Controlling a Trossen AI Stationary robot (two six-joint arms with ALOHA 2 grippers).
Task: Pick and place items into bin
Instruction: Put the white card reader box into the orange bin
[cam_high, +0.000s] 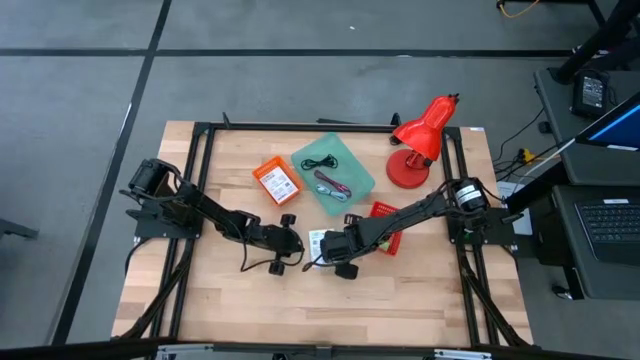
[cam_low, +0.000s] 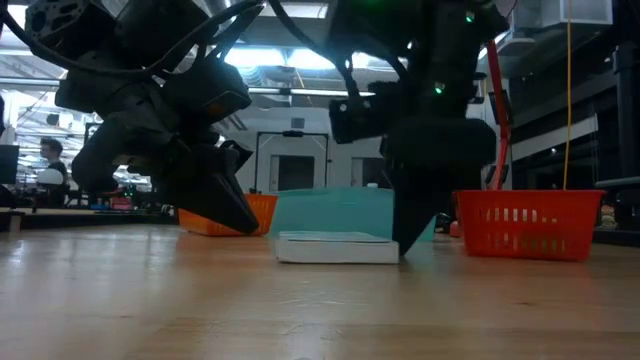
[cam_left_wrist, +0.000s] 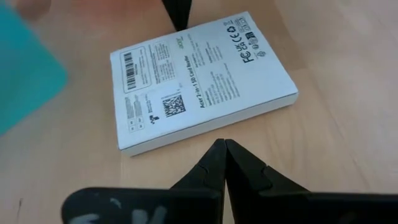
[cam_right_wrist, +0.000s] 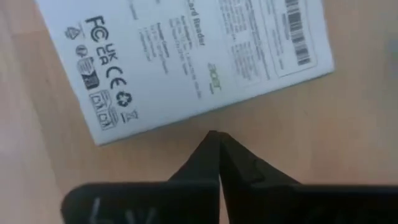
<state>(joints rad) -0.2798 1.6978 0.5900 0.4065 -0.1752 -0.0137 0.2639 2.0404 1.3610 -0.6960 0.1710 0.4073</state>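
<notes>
High view shows both arms meeting near the middle of the pale wooden surface, a little toward its near edge, over a flat white printed cardboard box lying label-up. The left gripper sits just beside one long side of the box with its fingers pressed together and holding nothing; the right gripper sits just beside the opposite long side, fingers likewise together and empty.

The teal plastic bin lies farther back, toward the far edge, with a black coiled cable and a maroon cable already inside. An orange box rests just left of the bin, a red mesh basket to its right, and a red desk lamp near the far right corner.

The box's long axis appears to run roughly at right angles to the near edge, slightly skewed, its barcode end toward the bin.

Risks, as I judge them: with both tips closed against a low, flat box, either one could merely shove it across the wood rather than lift it. The tips are close enough to collide, or to tilt the box between them.
</notes>
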